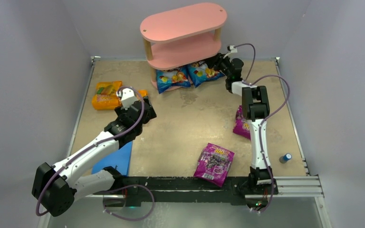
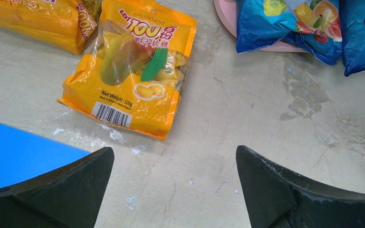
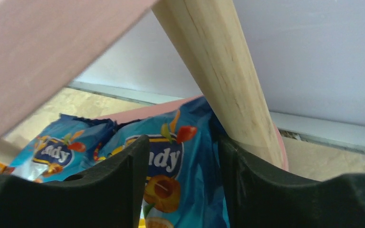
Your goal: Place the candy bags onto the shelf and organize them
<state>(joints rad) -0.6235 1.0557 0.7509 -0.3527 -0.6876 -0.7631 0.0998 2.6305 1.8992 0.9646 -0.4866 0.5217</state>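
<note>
Beige table (image 2: 247, 109) bears glossy orange bag (image 2: 133, 71) before released left end effector (image 2: 175, 154); right end effector (image 3: 183, 139): grip unclear.

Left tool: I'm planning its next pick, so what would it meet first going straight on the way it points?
Probably the bare tabletop just right of the nearer orange bag, by its lower corner; the left tool is open and aimed slightly off that bag. Depth is unclear.

Even, soft light; blurred wrist foregrounds
</note>
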